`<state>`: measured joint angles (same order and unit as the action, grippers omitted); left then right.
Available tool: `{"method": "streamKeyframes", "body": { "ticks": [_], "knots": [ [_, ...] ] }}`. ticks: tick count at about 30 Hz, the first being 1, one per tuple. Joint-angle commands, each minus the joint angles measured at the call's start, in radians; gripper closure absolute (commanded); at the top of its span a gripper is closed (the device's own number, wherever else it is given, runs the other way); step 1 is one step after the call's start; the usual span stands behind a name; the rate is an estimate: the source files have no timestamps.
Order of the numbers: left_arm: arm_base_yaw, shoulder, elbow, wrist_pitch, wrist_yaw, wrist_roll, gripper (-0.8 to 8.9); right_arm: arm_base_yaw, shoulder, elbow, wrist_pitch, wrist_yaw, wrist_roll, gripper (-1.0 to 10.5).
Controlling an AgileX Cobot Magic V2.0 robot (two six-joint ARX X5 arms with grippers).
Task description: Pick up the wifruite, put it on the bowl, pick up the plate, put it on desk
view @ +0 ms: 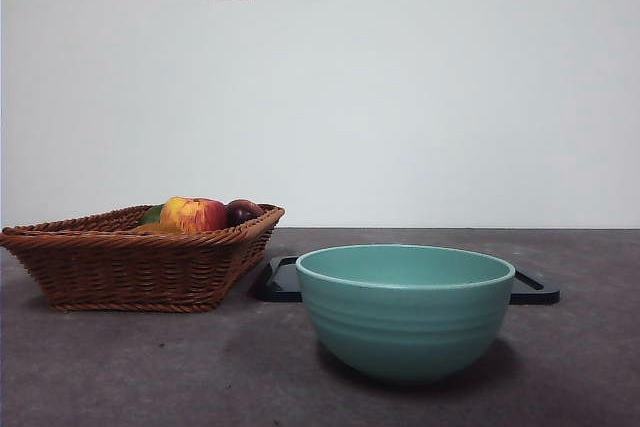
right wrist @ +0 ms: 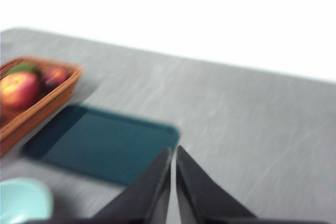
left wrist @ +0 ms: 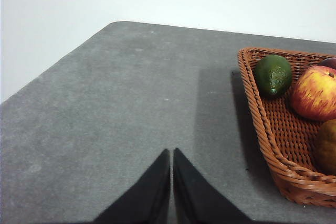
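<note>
The wifruite (left wrist: 327, 146), small and dull orange-brown, lies in the wicker basket (left wrist: 265, 124) at the picture's edge; in the front view only a sliver of it (view: 150, 229) shows over the basket rim. The teal bowl (view: 405, 312) stands on the desk (view: 120, 367), with nothing showing above its rim. A dark flat rectangular plate (right wrist: 105, 142) lies on the desk right behind the bowl (right wrist: 23, 200). My left gripper (left wrist: 171, 153) is shut and empty above the desk, beside the basket. My right gripper (right wrist: 174, 150) is shut and empty above the desk, next to the plate. Neither arm shows in the front view.
The basket (view: 140, 262) stands left of the bowl and also holds a red-yellow apple (view: 192, 214), a dark purple fruit (view: 243, 211) and a green fruit (left wrist: 273, 74). The plate's ends (view: 535, 288) stick out on both sides of the bowl. A white wall is behind.
</note>
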<state>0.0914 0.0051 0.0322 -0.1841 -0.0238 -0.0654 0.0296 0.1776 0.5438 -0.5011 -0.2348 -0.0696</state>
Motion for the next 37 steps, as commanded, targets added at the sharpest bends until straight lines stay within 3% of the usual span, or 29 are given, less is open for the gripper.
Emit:
{"method": "streamKeyframes", "body": {
  "ticks": [1,8,23,37],
  "knots": [
    [0.003,-0.002,-0.020,-0.006,-0.003,-0.001,8.06,-0.001,-0.042,-0.101,0.131,0.001,-0.016,9.4],
    [0.003,-0.002,-0.021,-0.006,-0.003,-0.001,8.06,0.000,-0.116,-0.320,0.345,0.034,0.019,9.4],
    [0.003,-0.002,-0.020,-0.005,-0.003,-0.001,8.06,0.000,-0.174,-0.494,0.349,0.105,0.039,9.4],
    [0.003,-0.002,-0.020,-0.005,-0.003,-0.001,8.06,0.000,-0.174,-0.533,0.332,0.107,0.069,9.4]
  ]
}}
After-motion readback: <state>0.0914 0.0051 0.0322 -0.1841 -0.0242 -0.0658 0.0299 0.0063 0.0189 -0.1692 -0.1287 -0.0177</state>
